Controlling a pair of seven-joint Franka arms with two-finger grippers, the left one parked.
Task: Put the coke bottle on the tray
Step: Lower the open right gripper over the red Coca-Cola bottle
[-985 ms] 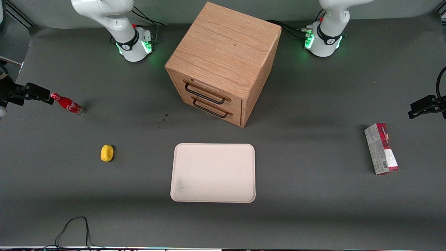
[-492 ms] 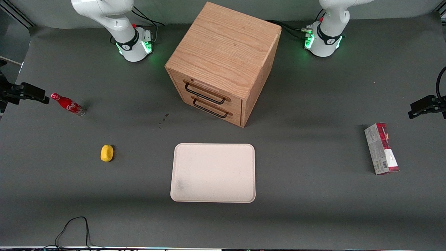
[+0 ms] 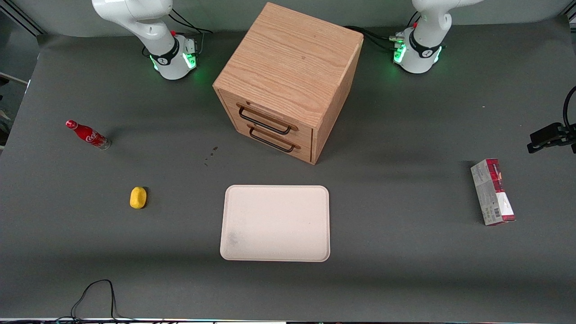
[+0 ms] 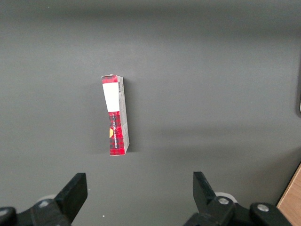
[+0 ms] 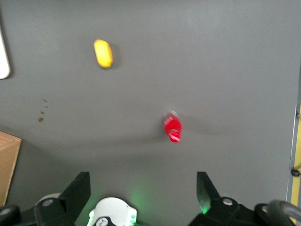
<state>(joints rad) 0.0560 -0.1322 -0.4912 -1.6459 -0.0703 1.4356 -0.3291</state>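
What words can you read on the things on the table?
Small red coke bottle: white script logo, too small to read for sure.
Red-and-grey rectangular carton: print and a barcode, too small to read.
Cream-white tray, yellow lump: no words.
End effector above the bottle: no words.

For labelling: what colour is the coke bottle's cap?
Red, like the coke bottle body; clearest in the front view.

Dark grey table [image 3: 405,279], wooden drawer cabinet [image 3: 288,81]

The pincer [image 5: 143,190] hangs high (fingers [image 5: 80,190] spread wide), pointing downward.
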